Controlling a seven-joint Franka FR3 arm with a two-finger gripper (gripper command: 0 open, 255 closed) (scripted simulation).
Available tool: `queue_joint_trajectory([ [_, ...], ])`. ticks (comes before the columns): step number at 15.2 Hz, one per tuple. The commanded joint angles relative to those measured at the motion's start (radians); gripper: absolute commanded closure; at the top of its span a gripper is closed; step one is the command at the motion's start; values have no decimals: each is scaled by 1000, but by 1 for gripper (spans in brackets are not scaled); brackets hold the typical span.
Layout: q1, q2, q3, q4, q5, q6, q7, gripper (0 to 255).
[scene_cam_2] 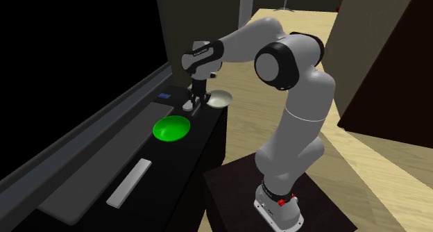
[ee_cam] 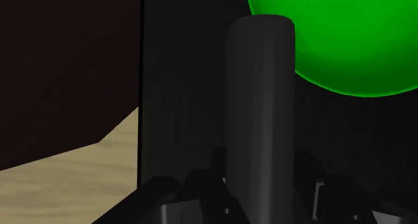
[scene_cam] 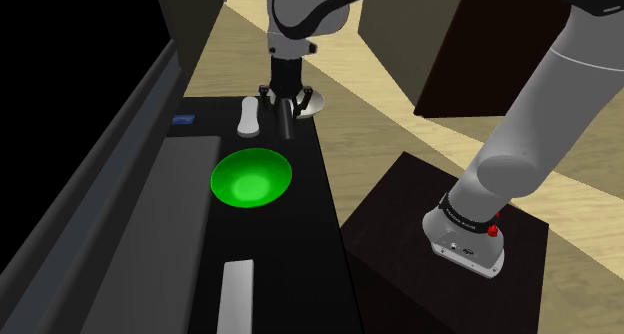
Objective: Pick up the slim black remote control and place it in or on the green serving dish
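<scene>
Dim all round here, and the black tabletop (scene_cam: 315,212) swallows nearly all the light. Brightest thing going is the green dish (scene_cam: 252,177), glowing, with a paler patch down in its bowl. The wooden floor (scene_cam: 345,177) takes the light in pale bands, with broad darker stripes of shade slanting between them. The white arm (scene_cam: 545,112) shades softly, light along the top and grey on its underside. From the wrist it's murkier: the dark remote (ee_cam: 260,102) barely lifts off the black top behind it, and the dish is a flat, vivid green. At the shoulder view's left, a pure black area (scene_cam: 70,42).
</scene>
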Motion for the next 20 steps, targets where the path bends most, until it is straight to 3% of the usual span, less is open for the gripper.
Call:
queue_joint_trajectory([
  [1,1,-6,1,20,-1,-26,7,255],
  [4,0,-18,0,39,0,-55,10,255],
  [17,174,55,159,70,-6,51,332,255],
  [20,177,72,159,48,-11,89,329,255],
])
